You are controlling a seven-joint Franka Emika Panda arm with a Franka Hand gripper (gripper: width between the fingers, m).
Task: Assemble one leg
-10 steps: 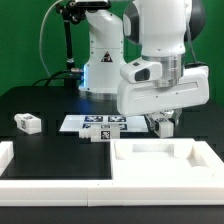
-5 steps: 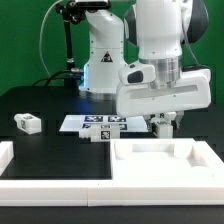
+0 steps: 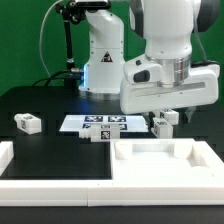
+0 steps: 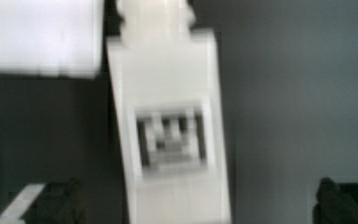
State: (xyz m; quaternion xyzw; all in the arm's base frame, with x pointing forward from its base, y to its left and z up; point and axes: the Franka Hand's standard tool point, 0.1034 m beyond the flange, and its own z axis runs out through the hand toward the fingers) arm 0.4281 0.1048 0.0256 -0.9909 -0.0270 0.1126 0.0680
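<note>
Wrist view: fingertips [image 4: 39,202] spread wide, with the blurred leg [image 4: 165,120] between them and clear of both. The exterior view shows this: gripper [image 3: 163,120] low behind the white tray [image 3: 190,152], spare leg [image 3: 27,123] on that view's left.

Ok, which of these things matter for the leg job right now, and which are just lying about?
In the job:
the leg, seen between the fingers of the open gripper
the white tray-like piece, probably what it mounts on

Lying about:
spare leg at the exterior view's left
small tagged block
marker board
</note>
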